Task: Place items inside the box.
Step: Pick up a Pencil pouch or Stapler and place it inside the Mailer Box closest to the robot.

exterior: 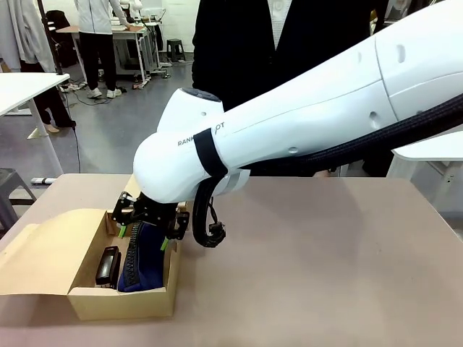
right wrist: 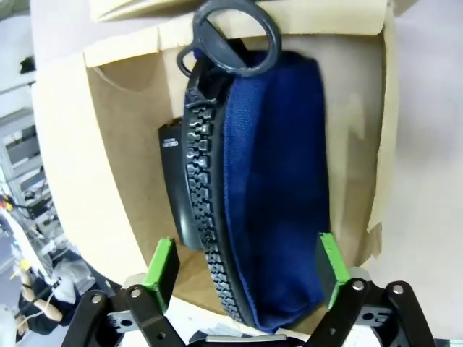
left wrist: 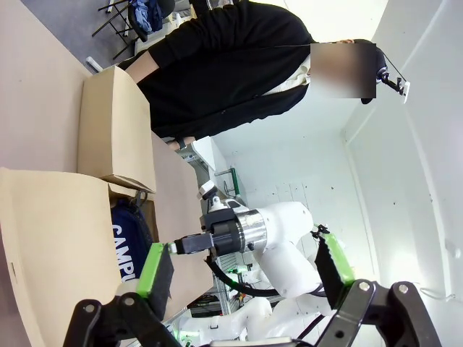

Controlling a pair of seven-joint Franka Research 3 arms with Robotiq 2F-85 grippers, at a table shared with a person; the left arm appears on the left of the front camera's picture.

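Right gripper [exterior: 145,235] is spread wide above the box [exterior: 123,303], lower left of frame. The navy pouch [exterior: 148,267] is stood on edge inside, beside the stapler [exterior: 108,265], presumably to spare room.

Bright, even room light. The white robot arm [exterior: 304,108] throws a soft shadow on the tan tabletop [exterior: 325,246]. Wrist views bow at edges; the white wall [left wrist: 405,181] glares; the navy fabric zip pouch [right wrist: 275,181] is sharp.

Navy pouch [right wrist: 278,188], black zip [right wrist: 206,188], black stapler [right wrist: 173,181], tan cardboard box [right wrist: 101,144]
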